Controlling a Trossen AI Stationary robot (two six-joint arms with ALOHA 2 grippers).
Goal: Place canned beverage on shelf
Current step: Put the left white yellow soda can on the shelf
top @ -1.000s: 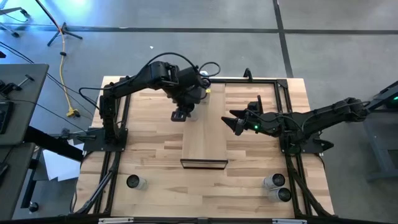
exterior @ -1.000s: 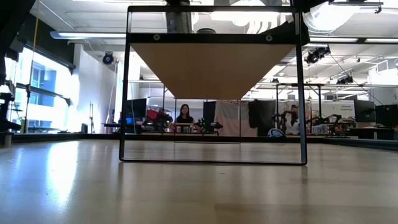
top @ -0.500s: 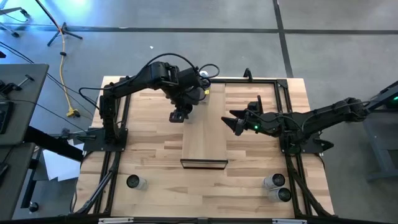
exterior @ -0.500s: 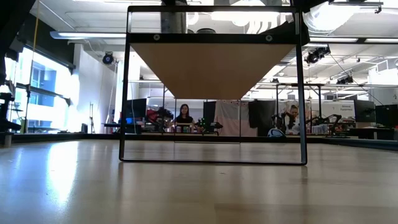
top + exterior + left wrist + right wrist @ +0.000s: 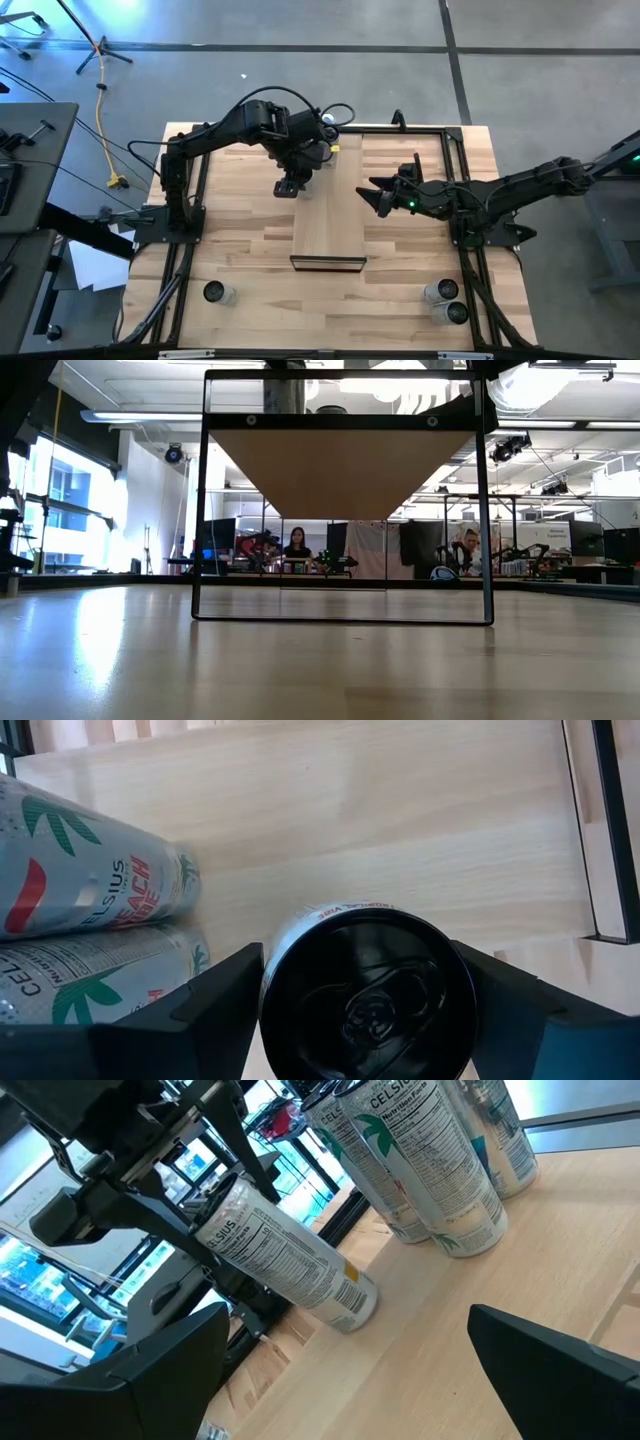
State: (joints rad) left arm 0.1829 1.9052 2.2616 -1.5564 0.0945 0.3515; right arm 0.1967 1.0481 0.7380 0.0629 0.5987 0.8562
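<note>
Standing between left fingers [image 5: 215,1005], can [image 5: 368,988] on shelf [image 5: 327,215], grip unclear, right fingers [image 5: 170,1370] apart

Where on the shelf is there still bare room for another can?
The shelf is bare from the left gripper to its dark front edge. The far end is crowded: standing cans and the just-placed can.

The shelf [image 5: 328,215], a long narrow board of light wood with a dark end edge, is raised on a thin dark frame in the middle of the table. A silver can [image 5: 285,1260] (dark-topped, with a printed label) stands upright between the left gripper's fingers, its base at the shelf's surface. Other cans [image 5: 420,1160] are stood upright on the shelf nearby.
</note>
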